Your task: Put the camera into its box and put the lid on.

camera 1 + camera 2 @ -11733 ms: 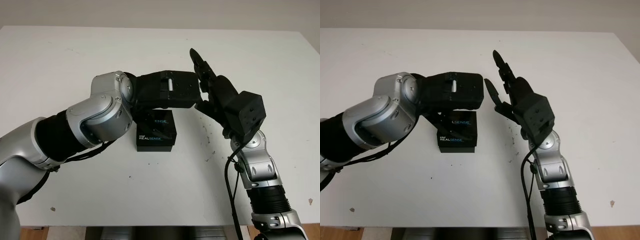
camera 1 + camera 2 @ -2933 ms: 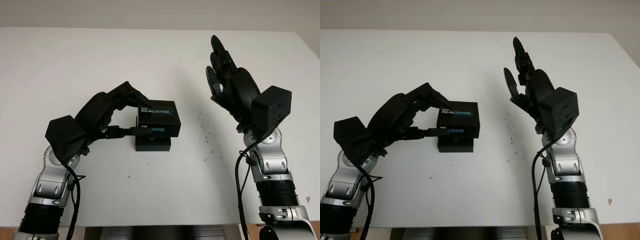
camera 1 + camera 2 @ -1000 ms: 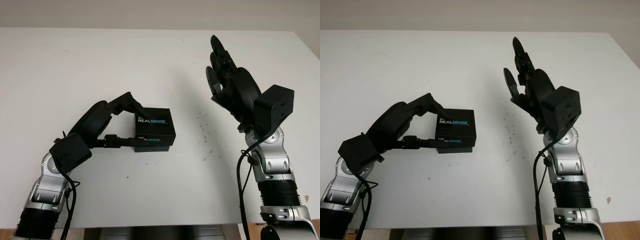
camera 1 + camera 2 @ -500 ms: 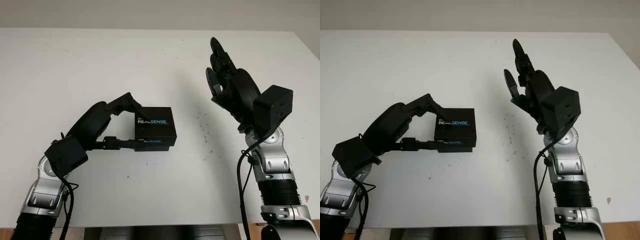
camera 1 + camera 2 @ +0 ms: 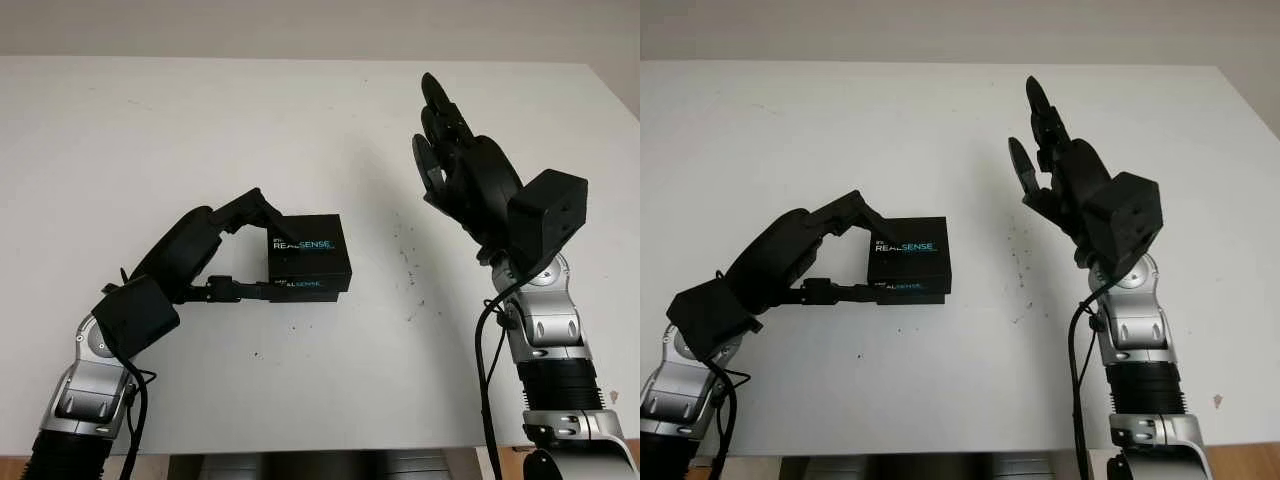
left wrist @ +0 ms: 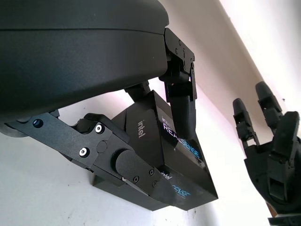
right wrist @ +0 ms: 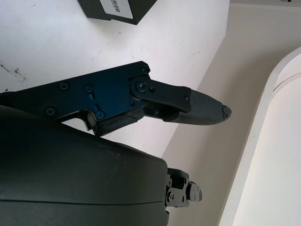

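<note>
Black lid (image 5: 308, 252) seated on its box (image 6: 155, 200) mid-surface (image 5: 150, 130), base edge plain from the left wrist. Left hand (image 5: 215, 250) pinching the lid: 1 of its fingers (image 6: 181, 101) on top, another along the side. Right hand (image 5: 465, 175) open (raised well apart).

From my end I can read "intel REALSENSE" on top of the black lid (image 5: 308, 247), white and blue print. Same "REALSENSE" wording runs along the front side of the box (image 5: 305, 288) under it. There's a small barcode sticker on the box (image 7: 114, 4) too, but it's too tiny to read.
</note>
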{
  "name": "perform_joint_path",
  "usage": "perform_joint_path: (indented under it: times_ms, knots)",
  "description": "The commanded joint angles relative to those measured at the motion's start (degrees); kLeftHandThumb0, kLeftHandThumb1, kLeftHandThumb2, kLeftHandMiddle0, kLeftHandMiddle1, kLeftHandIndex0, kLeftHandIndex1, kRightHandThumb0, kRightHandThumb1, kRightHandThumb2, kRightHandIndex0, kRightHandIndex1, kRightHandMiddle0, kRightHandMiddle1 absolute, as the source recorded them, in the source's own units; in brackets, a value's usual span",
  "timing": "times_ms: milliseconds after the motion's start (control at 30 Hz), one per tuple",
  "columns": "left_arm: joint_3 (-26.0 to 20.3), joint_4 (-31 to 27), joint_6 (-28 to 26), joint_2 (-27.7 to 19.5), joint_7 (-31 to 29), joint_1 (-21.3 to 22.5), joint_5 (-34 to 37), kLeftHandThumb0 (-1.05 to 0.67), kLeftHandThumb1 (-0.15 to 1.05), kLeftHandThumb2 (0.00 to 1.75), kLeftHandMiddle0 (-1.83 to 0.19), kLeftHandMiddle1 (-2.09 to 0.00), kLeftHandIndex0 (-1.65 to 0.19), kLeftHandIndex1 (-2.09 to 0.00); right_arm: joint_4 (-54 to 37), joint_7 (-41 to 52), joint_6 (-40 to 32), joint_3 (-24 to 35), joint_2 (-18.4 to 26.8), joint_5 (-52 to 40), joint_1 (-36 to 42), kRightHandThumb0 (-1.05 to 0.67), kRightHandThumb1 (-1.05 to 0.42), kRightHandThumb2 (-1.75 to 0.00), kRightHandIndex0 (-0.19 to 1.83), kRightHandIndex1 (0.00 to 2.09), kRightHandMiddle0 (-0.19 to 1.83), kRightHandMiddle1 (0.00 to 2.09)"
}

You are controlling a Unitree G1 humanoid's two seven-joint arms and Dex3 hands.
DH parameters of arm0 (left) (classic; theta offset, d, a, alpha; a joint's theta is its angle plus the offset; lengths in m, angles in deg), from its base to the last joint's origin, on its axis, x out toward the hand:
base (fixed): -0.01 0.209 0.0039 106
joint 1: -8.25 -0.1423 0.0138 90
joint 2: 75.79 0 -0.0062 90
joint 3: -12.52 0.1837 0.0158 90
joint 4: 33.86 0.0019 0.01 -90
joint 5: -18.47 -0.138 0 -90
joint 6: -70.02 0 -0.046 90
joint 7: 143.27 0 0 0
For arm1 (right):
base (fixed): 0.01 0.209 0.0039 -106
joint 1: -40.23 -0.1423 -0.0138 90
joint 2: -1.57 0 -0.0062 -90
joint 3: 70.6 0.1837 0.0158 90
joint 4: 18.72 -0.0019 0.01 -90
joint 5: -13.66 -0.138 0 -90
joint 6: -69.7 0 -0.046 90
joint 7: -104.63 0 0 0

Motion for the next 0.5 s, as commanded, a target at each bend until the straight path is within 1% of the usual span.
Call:
perform_joint_path:
  times_ms: [0,167,300,467]
  knots:
    - [0.12,0.68,1.2,-0.1,0.42,-0.56,-0.33,-0.27,0.97,0.05,-0.3,-1.43,-0.26,-1.42,-0.82,0.04,0.79,0.37,0.68,-0.24,-0.27,-0.68,-1.05,-0.62,-0.12,0.05,-0.11,0.04]
    - [0.46,0.68,1.71,-0.3,1.26,-0.52,-2.1,-0.28,0.97,0.05,-0.3,-1.41,-0.26,-1.42,-0.75,0.1,1.15,0.37,0.78,-0.17,-0.11,-0.67,-1.05,-0.61,-0.11,0.06,-0.11,0.05]
    - [0.71,1.48,3.14,-0.62,1.63,-0.22,-3.47,-0.27,0.97,0.06,-0.3,-1.4,-0.25,-1.41,-1.05,0.66,0.79,0.46,0.83,-0.68,-0.01,-0.69,-1.05,-0.6,-0.12,0.05,-0.12,0.04]
    - [1.07,4.96,7.97,-1.7,3.34,1.62,-7.07,-0.24,0.98,0.05,-0.32,-1.31,-0.25,-1.35,-0.99,0.72,1.07,0.41,0.94,-0.66,0.14,-0.7,-1.05,-0.6,-0.12,0.05,-0.11,0.05]
